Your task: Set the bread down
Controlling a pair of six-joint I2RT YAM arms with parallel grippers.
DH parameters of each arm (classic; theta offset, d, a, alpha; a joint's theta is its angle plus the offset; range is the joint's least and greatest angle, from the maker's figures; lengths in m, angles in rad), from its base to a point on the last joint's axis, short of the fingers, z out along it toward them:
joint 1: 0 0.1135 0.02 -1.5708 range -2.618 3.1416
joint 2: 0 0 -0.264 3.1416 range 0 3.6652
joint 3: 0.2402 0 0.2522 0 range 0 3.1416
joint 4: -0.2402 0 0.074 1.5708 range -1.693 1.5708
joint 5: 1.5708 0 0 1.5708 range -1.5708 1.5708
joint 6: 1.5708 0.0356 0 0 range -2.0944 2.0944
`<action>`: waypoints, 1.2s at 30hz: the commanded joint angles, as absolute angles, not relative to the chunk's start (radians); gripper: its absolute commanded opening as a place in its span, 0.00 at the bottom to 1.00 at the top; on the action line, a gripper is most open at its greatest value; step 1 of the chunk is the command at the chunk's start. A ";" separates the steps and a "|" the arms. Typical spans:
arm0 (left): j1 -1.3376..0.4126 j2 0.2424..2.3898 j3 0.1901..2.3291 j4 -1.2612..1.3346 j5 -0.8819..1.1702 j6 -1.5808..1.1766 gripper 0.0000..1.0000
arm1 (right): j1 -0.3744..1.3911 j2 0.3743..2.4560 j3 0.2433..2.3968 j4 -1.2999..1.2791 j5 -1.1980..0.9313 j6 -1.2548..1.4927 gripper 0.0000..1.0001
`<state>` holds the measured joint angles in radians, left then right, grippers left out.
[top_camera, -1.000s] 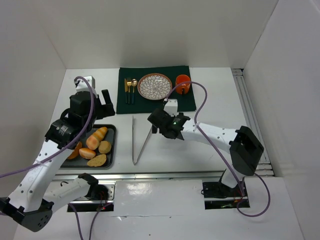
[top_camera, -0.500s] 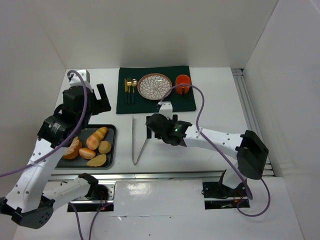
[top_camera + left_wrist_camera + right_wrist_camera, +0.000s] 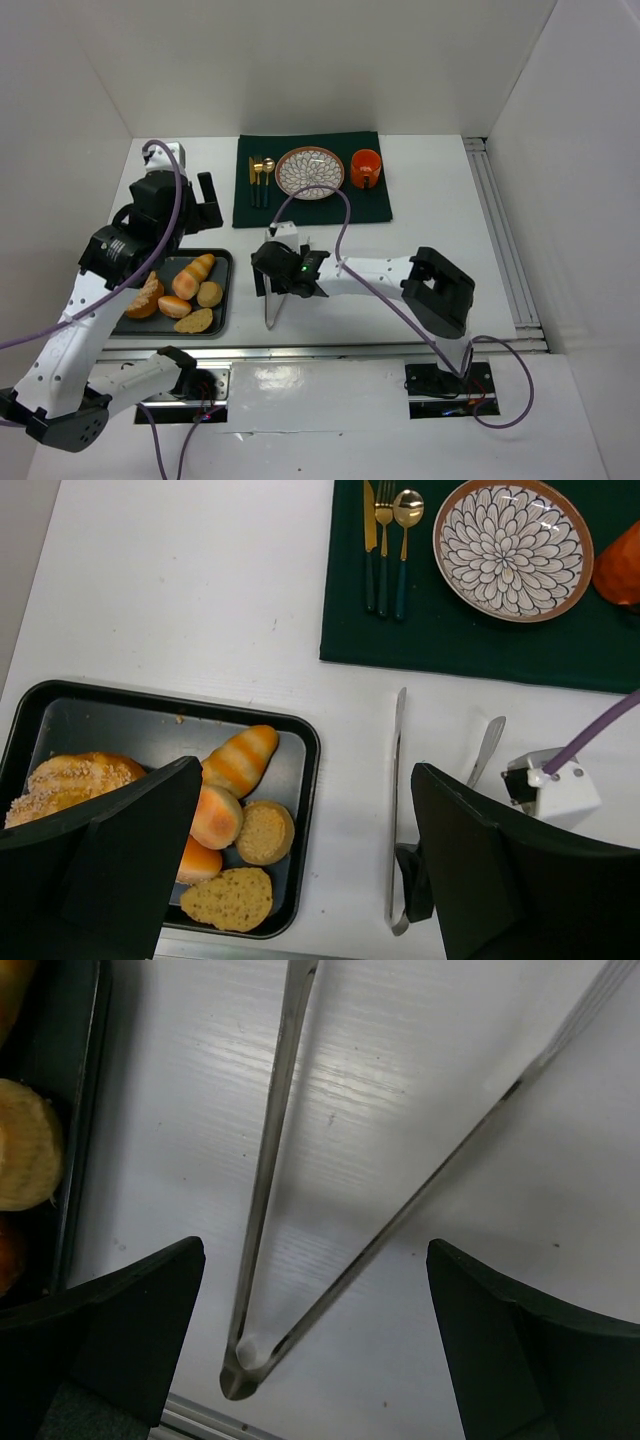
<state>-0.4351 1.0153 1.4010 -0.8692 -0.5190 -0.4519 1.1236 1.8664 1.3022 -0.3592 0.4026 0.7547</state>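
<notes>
Spread wide, my left gripper holds nothing and hangs high behind the tray. My right gripper stands just as far apart, its two fingers straddling the tongs with clear table between each finger and the metal. The bread all lies in that dark tray, below and to the left of my left jaws. It includes a striped long roll, a round bun, a seeded slice, a glossy roll and a big seeded loaf partly hidden behind my left finger. From my right wrist, only the tray's edge and parts of three breads show, off to the left. The tongs lie flat just right of the tray, hinge toward my bases, arms fanning toward the green placemat. On that mat sit gold cutlery, a flower-patterned plate and an orange cup, left to right.
</notes>
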 commanded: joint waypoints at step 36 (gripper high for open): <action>-0.436 1.063 1.054 -0.902 -0.177 -0.595 0.99 | 1.183 1.539 1.238 -0.546 0.742 0.788 0.99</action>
<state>-0.4347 1.0519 1.1381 -0.8867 -0.3450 -0.5205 1.1748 1.7279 1.2819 -0.4751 0.5678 0.7509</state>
